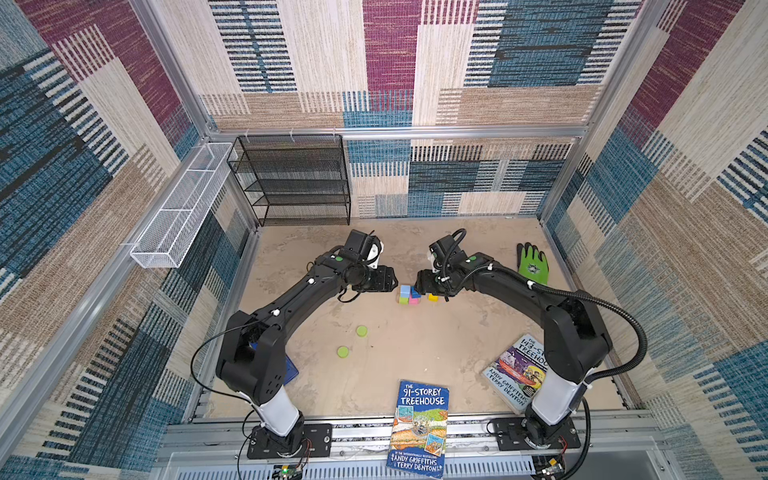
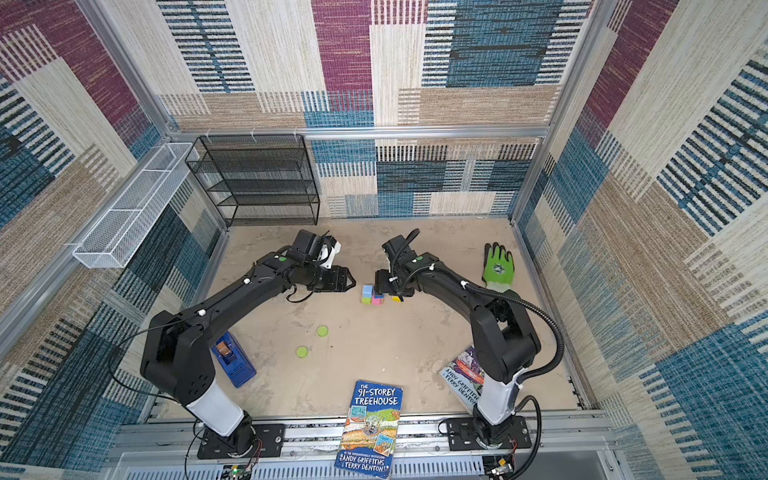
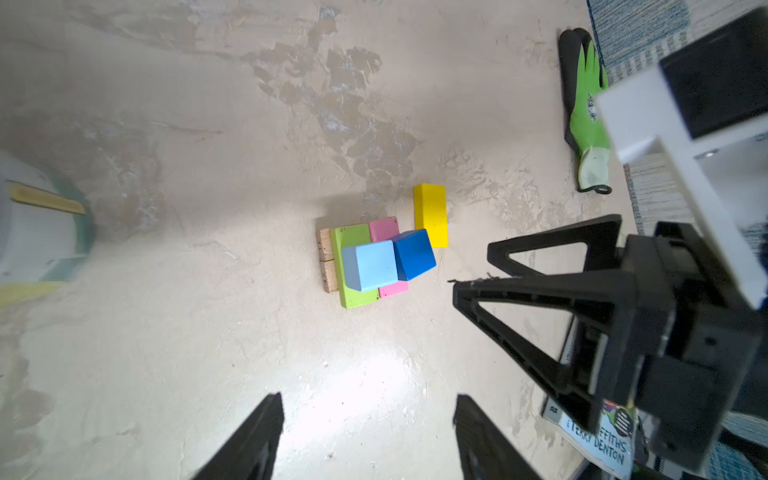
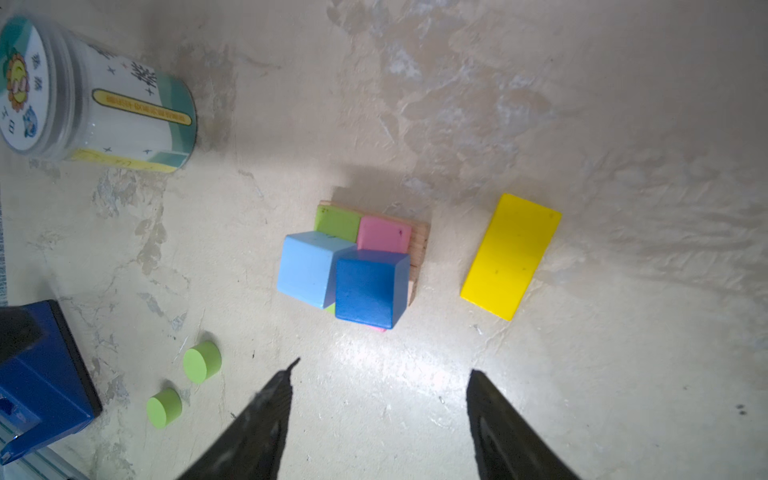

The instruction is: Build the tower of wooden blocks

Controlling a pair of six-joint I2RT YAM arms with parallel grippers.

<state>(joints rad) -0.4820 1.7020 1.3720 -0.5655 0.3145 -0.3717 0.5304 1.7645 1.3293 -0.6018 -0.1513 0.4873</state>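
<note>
Your left gripper (image 3: 368, 401) has its fingers spread with nothing between them. It hangs to the left of the tower (image 4: 353, 266), apart from it. Your right gripper (image 4: 384, 370) is spread and empty too. In the left wrist view its tips point at the dark-blue cube (image 4: 368, 286) with a narrow gap left.

You have most open room on the table (image 1: 415, 365) in the middle, in front of the tower. The black mesh shelf (image 1: 295, 183) fills the back left corner. The 91-Storey Treehouse book (image 1: 419, 428) hangs over the front edge onto the rail. A second book (image 1: 515, 374) lies front right, partly under your right arm. The dark-blue case (image 2: 232, 363) sits front left by your left arm's base. The glove (image 1: 532, 264) lies by the right wall, and the tin (image 4: 104, 108) stands well apart from the blocks.

The tower is mid-table between your grippers. Two tan bars (image 3: 326, 262) lie side by side at the bottom. The lime oblong (image 3: 353, 237) and pink oblong (image 3: 382, 228) lie across them. The light-blue cube (image 4: 307, 268) and the dark-blue cube sit on top, touching. The dark-blue cube is twisted, and one corner pokes past the pink oblong's edge.

The yellow oblong (image 4: 511, 255) lies flat just beside the tower on your right gripper's side, not touching it. Two lime round pieces (image 4: 201, 361) sit near each other in the open front area, well apart from the tower.
</note>
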